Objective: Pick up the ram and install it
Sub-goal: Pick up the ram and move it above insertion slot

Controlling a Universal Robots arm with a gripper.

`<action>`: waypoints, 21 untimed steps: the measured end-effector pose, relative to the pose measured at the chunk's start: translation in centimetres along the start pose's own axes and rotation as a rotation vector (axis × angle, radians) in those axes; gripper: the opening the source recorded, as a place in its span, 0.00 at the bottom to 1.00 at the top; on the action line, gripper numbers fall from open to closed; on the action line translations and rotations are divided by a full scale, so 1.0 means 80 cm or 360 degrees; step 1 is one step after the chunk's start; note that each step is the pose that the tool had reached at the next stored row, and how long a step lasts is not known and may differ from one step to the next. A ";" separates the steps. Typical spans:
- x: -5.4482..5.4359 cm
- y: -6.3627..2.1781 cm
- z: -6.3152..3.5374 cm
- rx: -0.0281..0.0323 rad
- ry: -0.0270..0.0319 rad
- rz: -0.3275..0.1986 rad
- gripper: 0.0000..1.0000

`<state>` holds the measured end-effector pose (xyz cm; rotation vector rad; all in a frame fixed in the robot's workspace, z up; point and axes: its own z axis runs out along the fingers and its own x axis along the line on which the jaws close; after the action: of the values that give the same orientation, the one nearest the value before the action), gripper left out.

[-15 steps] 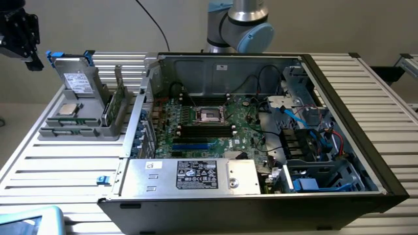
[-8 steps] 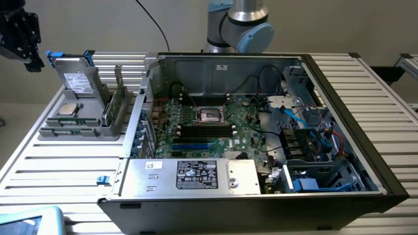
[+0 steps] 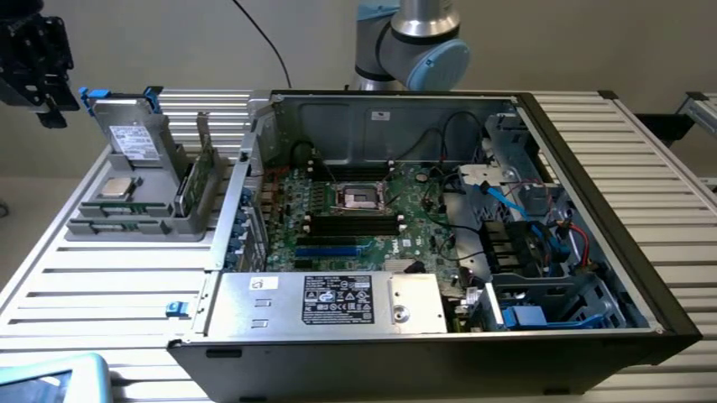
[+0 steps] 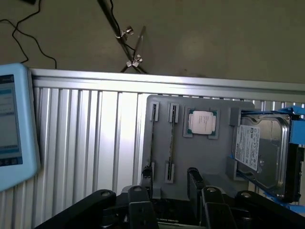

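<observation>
One ram (image 3: pixel 193 186) stands on its long edge in a grey holder (image 3: pixel 134 228) on the slatted table (image 3: pixel 101 285), on the exterior view's left of the open case (image 3: pixel 583 193). Its long axis runs from left to right across the holder, toward the case wall. From the wrist it is seen edge-on, a thin line (image 4: pixel 171 143) held between two slotted end brackets. A neighbouring lane holds another thin edge that cannot be identified. The gripper (image 3: pixel 45 99) hangs high above the holder, well apart from the ram. In the wrist view its fingers (image 4: pixel 193 179) stand wide apart with nothing between them, and the ram's near end falls in line with the gap of the gripper (image 4: pixel 170 172). Beside the ram in the same holder lie a square silver processor (image 4: pixel 202 121) and, further along, a grey drive (image 4: pixel 262 152) in a blue-tabbed bracket. Inside the case, the black slots (image 3: pixel 353 223) on the motherboard (image 3: pixel 336 243) run roughly parallel to the ram's long axis. The case's side wall stands between holder and board. A blue-cased tablet (image 4: pixel 12 124) sits on the table, away from the holder.
</observation>
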<state>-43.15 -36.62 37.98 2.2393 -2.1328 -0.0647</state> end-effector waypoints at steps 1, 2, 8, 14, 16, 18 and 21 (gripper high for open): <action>0.000 0.000 0.000 0.00000 -0.00009 0.0000 0.43; 0.000 0.000 0.001 0.00001 -0.00035 0.0000 0.43; 0.001 0.000 0.004 0.00020 -0.00272 0.0010 0.43; 0.004 0.000 0.010 0.00085 -0.00283 0.0031 0.43; 0.004 -0.001 0.013 0.00100 -0.00283 0.0036 0.43; 0.005 -0.002 0.017 0.00121 -0.00286 0.0041 0.43; 0.009 -0.003 0.023 0.00126 -0.00292 0.0048 0.43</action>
<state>-43.00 -37.35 36.17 2.2189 -2.1791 -0.0762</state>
